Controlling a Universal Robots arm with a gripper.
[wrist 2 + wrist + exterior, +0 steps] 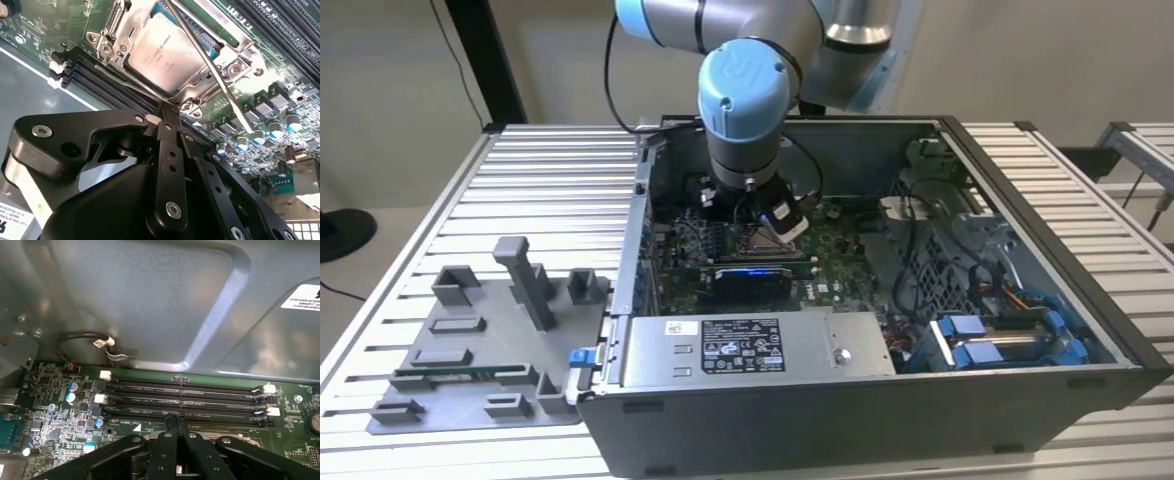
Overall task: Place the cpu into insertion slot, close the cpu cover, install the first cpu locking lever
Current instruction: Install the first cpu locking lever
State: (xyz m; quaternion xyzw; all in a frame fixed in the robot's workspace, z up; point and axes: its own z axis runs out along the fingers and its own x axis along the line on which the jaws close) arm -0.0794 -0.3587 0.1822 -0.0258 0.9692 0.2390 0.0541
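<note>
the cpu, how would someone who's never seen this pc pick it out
Inside the open computer case, find the green motherboard just past the hand. The cpu is the flat silvery square held in a shiny metal frame, beside the long black memory slots.

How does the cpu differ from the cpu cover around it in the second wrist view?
The cpu is a solid, pale, matte square plate with faint print, while the cpu cover is a shiny open metal frame with a cut-out middle. The cpu lies flat inside, and the cpu cover borders its edges, with thin metal lever rods crossing over it. Both are silvery and sit on the green circuit board.
</note>
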